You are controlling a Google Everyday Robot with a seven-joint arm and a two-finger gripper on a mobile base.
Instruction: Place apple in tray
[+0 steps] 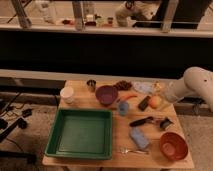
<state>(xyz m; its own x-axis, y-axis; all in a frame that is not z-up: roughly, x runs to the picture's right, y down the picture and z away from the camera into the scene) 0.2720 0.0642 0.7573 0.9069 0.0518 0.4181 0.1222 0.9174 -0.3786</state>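
Observation:
The apple [155, 101], small, round and orange-red with a yellowish side, is at the wooden table, toward its right. My gripper [163, 96] comes in from the white arm on the right and ends at the apple's upper right side; whether it touches the fruit I cannot tell. The tray [80, 111], a large shallow green bin, lies at the table's front left with nothing in it, well apart from the apple.
Between apple and tray stand a purple bowl [106, 94], a carrot [129, 96], a blue cup [123, 107] and a black item [143, 103]. A black-handled tool [142, 121], blue sponge [139, 137], fork [130, 150] and orange-brown bowl [173, 145] lie in front. A white cup [66, 94] stands at the left.

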